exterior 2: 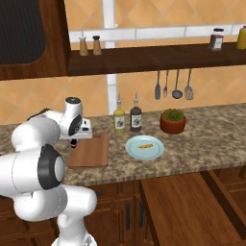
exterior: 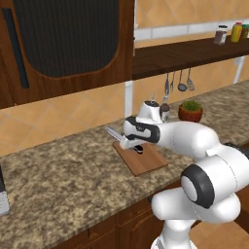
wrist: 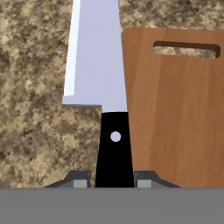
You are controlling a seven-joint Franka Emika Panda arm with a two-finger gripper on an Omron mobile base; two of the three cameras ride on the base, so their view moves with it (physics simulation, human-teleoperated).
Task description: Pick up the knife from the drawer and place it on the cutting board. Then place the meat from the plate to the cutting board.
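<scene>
Knife held over the board's edge.
The gripper is closed on the knife handle; the blade hangs over the counter beside the board. The meat lies on the plate.

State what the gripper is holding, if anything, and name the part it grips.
The gripper holds the broad silver-bladed kitchen knife by the rear of its black handle, blade pointing away.

No readable text, labels, brands or numbers anywhere. Bottles on counter and jars on shelf carry label-like patches, too small and blurred to read.
</scene>
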